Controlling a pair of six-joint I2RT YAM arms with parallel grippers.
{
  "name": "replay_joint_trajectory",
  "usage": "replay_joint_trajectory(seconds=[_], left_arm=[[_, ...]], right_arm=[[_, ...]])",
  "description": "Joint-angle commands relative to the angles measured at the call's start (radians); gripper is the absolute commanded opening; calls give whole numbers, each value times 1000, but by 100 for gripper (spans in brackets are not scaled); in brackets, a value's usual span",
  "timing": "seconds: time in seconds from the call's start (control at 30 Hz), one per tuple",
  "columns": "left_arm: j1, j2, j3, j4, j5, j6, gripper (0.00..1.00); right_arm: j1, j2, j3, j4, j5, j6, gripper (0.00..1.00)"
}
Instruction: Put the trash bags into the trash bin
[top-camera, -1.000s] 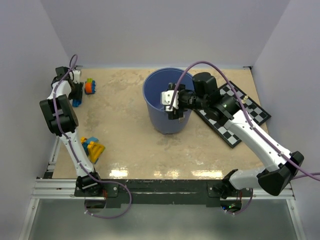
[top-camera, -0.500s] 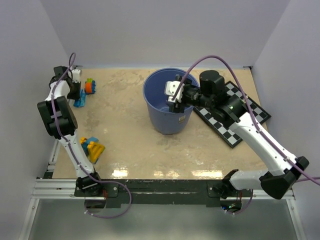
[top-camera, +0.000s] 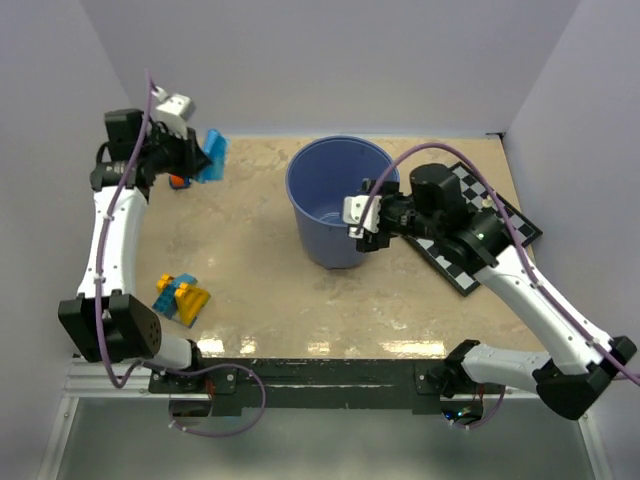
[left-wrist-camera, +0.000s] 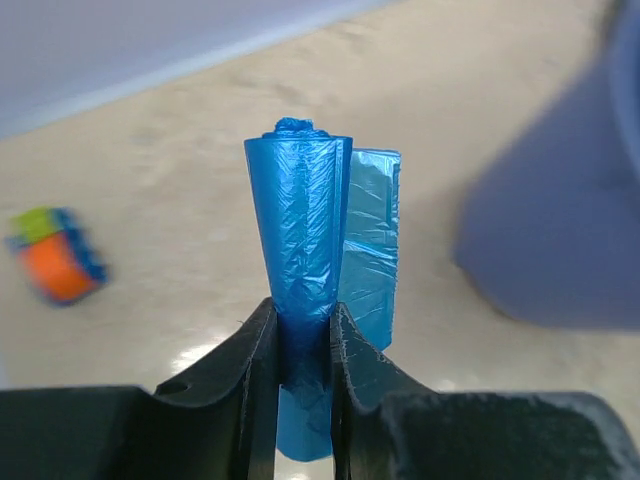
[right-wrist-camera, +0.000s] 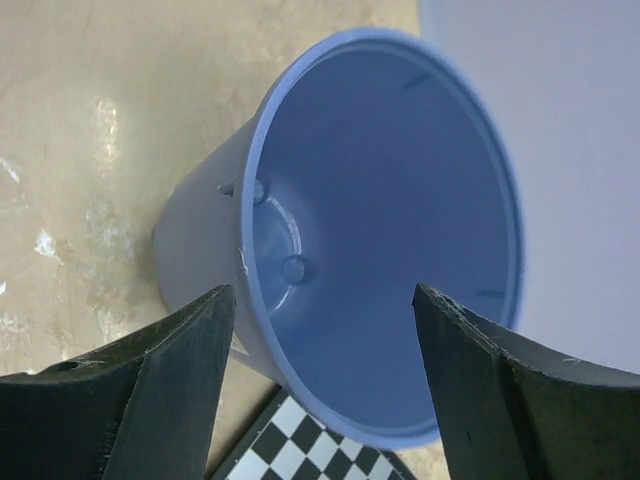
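A rolled trash bag (left-wrist-camera: 300, 210) of crinkly bright-blue film stands upright between my left gripper's (left-wrist-camera: 303, 318) black fingers, which are shut on its lower part. A loose flap hangs on the bag's right. In the top view the left gripper (top-camera: 198, 157) holds this bag (top-camera: 214, 154) above the table's far-left corner, left of the trash bin (top-camera: 335, 200). The bin is a round blue bucket standing upright mid-table. My right gripper (top-camera: 368, 224) hovers at the bin's right rim, open and holding nothing. In its wrist view the right gripper (right-wrist-camera: 322, 292) looks into the bin (right-wrist-camera: 250, 200).
A black-and-white chessboard (top-camera: 485, 222) lies right of the bin, under the right arm. Blue and yellow toy blocks (top-camera: 182, 298) sit near the left front. An orange and blue toy (top-camera: 177, 181) lies just below the left gripper. Walls close the table's back and sides.
My left gripper closed on the trash bag in the far-left corner and lifted it up and to the right. The right gripper drew back from over the bin to its right rim.
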Motion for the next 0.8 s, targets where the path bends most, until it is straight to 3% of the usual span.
replay_joint_trajectory(seconds=[0.0, 0.23, 0.4, 0.5, 0.53, 0.63, 0.7, 0.77], left_arm=[[-67, -93, -189, -64, 250, -104, 0], [-108, -167, -424, -43, 359, -194, 0], [-218, -179, -570, 123, 352, -314, 0], [-281, -169, -637, 245, 301, -394, 0], [-304, -157, -656, 285, 290, -430, 0], [-373, -83, -663, 353, 267, -474, 0], [-406, -32, -668, 417, 253, -504, 0], [-426, 15, -702, 496, 217, -596, 0]], right_arm=[[0, 78, -24, 44, 14, -56, 74], [0, 163, -89, 212, 60, -82, 61], [0, 262, -123, 392, 112, -114, 47], [0, 351, -95, 441, 132, -143, 46], [-2, 376, -74, 442, 135, -137, 47], [0, 385, 3, 438, 147, -42, 65], [0, 323, 18, 424, 144, 82, 79], [-2, 206, -7, 425, 115, 235, 84]])
